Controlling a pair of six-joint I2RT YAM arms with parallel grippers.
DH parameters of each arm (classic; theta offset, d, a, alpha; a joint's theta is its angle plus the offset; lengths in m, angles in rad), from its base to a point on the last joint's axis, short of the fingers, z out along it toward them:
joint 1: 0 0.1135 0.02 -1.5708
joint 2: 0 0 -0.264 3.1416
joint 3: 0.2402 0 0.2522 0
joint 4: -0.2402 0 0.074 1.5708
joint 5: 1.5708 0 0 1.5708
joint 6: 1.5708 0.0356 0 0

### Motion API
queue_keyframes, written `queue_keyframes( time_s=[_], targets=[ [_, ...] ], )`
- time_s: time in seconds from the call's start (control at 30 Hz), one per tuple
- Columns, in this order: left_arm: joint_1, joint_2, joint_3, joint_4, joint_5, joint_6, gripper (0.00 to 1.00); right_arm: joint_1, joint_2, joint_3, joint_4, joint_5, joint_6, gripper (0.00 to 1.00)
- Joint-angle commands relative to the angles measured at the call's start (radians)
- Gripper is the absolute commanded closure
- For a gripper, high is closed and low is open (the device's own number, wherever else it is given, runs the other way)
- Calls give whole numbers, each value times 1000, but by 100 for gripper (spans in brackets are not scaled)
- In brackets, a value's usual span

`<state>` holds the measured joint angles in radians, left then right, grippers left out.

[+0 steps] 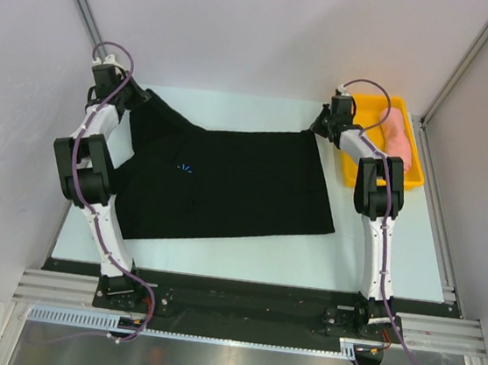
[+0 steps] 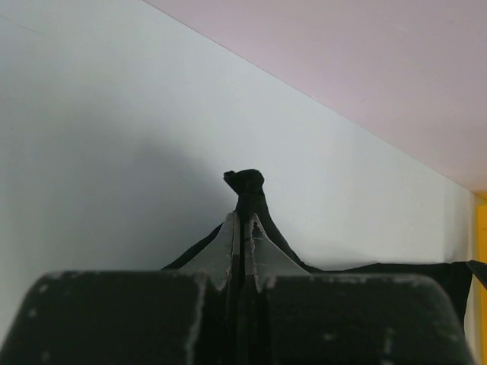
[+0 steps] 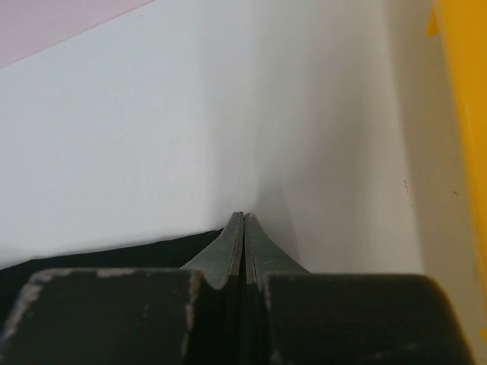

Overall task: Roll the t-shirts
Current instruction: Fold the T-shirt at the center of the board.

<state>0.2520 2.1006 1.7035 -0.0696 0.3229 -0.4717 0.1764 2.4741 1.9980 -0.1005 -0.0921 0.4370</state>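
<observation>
Black t-shirt (image 1: 241, 204), one, spread flat; pink roll (image 1: 399, 138), one, in yellow tray (image 1: 349, 164).

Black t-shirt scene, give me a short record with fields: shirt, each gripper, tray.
shirt: black t-shirt spread on the table
left gripper: shut on a pinch of the shirt's far left part
right gripper: shut at the shirt's far right corner; hold on cloth unclear
tray: yellow tray at far right, pink roll inside
</observation>
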Motion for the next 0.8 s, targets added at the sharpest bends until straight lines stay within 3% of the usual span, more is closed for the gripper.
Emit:
queue_keyframes(
  time_s=[0.0, 0.3, 0.77],
  targets=[
    [9, -119, -44, 27, 22, -12, 100, -2, -23, 33, 18, -1, 2, 100],
    [0, -238, -171, 45, 7, -48, 100, -31, -109, -76, 82, -11, 35, 100],
    [-25, -507, -438, -48, -149, -117, 100, -43, -300, -300, 162, -14, 60, 100]
  ],
)
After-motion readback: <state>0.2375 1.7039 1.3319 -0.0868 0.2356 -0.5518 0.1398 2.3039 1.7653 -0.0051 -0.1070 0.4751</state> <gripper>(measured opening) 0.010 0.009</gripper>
